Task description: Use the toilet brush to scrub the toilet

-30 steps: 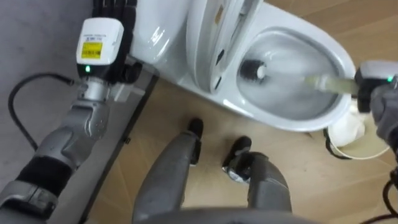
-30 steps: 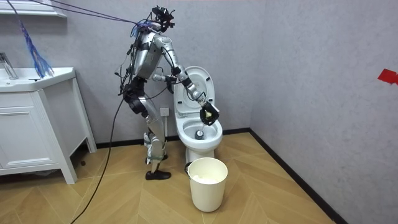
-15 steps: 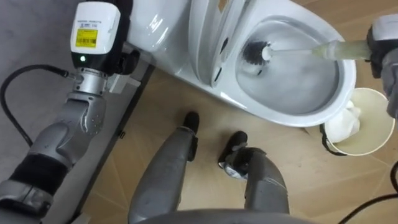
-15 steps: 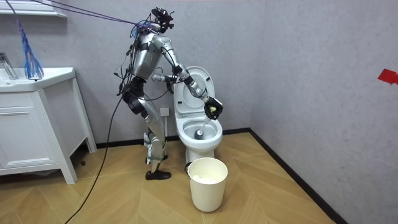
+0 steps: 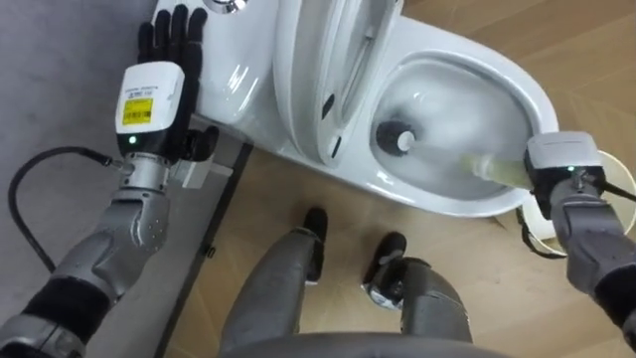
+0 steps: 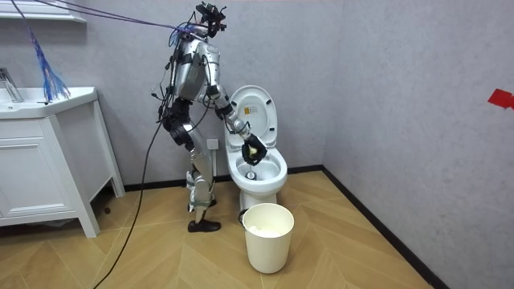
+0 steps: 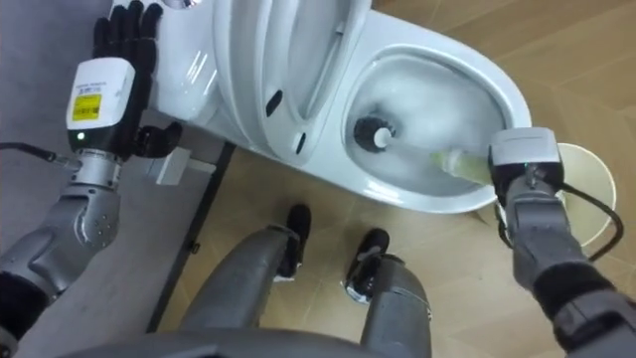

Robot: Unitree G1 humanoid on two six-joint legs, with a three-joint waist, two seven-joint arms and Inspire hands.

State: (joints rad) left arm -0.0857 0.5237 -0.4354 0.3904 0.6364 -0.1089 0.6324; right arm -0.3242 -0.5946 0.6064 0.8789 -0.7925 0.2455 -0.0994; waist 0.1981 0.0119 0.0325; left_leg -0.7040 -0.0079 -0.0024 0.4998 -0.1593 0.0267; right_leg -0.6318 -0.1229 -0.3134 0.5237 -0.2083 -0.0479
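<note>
Two hands, one on the brush

Right hand (image 5: 564, 181) hangs over the front rim of the toilet bowl (image 5: 437, 204), fingers clamped round the toilet brush (image 5: 489, 167) handle. Its bristle head (image 5: 397, 137) sits low in the bowl ahead of that hand, just short of the raised seat (image 5: 318, 60), with open bowl either side. A white pail (image 6: 268, 238) stands just beside that hand. Left hand (image 5: 171, 45), fingers straight, is raised beside the cistern (image 5: 237, 62)

Bathroom corner: bin, cabinet, marked wall.
A round white bin (image 6: 269, 237) stands on the wooden floor (image 6: 361, 257). Well apart, at the room view's left, is a white cabinet (image 6: 40, 168) with a blue tasselled thing (image 6: 44, 68) above it. The grey wall (image 6: 401, 80) bears a red mark (image 6: 500, 98).
</note>
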